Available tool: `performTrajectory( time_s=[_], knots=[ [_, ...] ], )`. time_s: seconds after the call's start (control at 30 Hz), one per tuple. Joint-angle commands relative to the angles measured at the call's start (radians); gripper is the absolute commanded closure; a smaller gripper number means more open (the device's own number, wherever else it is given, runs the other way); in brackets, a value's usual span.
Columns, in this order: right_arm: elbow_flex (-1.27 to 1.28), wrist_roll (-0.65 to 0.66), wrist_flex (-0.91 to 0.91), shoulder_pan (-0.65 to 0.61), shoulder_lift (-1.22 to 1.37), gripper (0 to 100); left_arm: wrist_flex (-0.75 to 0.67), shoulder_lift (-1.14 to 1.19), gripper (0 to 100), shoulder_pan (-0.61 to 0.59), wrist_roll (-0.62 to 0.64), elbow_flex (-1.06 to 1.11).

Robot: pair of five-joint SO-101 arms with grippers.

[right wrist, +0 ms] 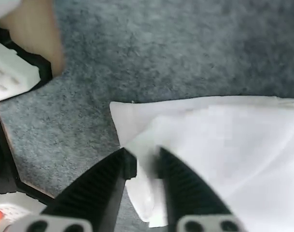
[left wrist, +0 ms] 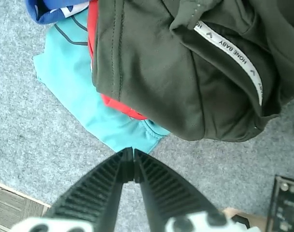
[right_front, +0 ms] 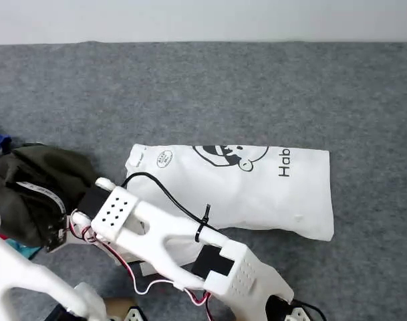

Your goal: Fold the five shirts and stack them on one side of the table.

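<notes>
Overhead, white shirt (right_front: 256, 194) flat, right end effector (right wrist: 147, 165) opening at its edge, left end effector (left wrist: 133, 165) closed empty near teal shirt (left wrist: 74, 82)

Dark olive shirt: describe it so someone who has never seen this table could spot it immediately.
On the grey table, look beside the flat white shirt for the crumpled heap. The dark olive shirt tops it, over a red shirt, a turquoise shirt and a blue shirt. It alone is dark, with a white printed neck tape.

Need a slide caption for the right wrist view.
Right gripper opening just above a folded edge of the white shirt lying on the grey tabletop.
</notes>
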Motion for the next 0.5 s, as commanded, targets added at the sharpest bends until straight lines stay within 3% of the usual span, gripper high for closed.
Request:
performTrajectory(
  time_s=[0.0, 0.3, 0.47],
  knots=[
    [-0.051, -0.066, 0.042, 0.047, -0.038, 78.3, -0.018, -0.021, 99, 0.005, 0.008, -0.004],
    [-0.048, -0.075, 0.042, 0.147, -0.174, 76.2, -0.018, -0.021, 99, 0.008, 0.006, -0.004],
    [-0.040, -0.075, 0.041, 0.275, -0.148, 94.7, -0.011, -0.026, 99, 0.051, 0.008, -0.004]
  ],
)
